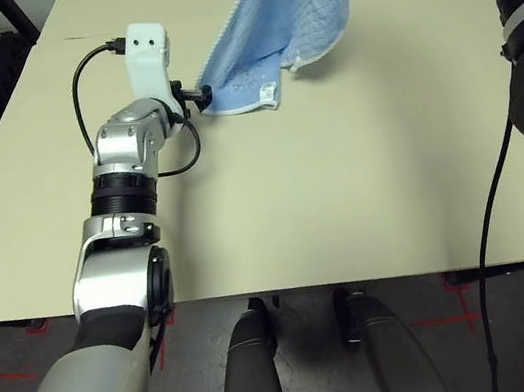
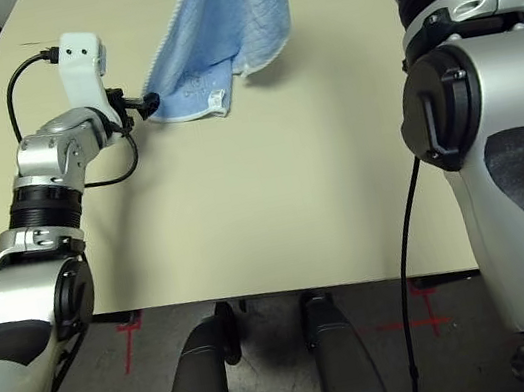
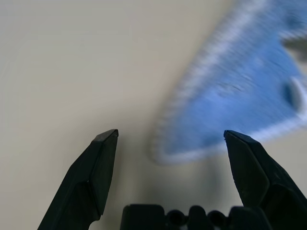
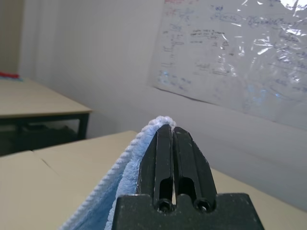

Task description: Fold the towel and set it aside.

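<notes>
right gripper (image 4: 172,132) clamped on towel (image 1: 287,19); left gripper (image 3: 168,139) spread wide.
towel hangs from the raised right gripper, its low corner touching the table (image 1: 344,202) well short of the far edge, just beside the left fingers (image 3: 96,167).

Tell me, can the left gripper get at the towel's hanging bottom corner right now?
Probably yes. The left gripper is open and level with the towel corner; nothing stands between them. The right gripper, shut on the towel, holds it up.
</notes>
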Action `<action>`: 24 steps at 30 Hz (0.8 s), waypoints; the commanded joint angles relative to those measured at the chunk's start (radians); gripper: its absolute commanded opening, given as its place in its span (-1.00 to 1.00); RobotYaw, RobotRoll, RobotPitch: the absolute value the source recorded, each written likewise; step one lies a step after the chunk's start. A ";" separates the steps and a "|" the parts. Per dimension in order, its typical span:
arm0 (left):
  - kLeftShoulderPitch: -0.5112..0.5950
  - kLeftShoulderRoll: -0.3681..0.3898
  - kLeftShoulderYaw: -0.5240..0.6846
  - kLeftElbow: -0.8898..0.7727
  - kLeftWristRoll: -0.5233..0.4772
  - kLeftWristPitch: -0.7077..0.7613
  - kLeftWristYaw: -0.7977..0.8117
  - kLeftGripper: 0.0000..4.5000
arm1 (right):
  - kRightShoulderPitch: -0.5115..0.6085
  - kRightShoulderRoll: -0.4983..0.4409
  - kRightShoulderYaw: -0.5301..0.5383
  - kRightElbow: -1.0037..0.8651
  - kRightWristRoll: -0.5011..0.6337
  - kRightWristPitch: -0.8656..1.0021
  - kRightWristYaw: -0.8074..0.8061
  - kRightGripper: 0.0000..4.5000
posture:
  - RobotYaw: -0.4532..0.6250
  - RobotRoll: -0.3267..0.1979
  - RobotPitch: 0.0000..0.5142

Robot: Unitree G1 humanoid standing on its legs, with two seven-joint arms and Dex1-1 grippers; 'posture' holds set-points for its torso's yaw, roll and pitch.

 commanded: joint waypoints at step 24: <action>-0.104 0.013 0.047 0.448 0.061 -0.445 -0.148 0.82 | 0.051 -0.008 -0.018 -0.086 0.070 0.019 0.089 -1.00 | -0.17 0.25 -0.01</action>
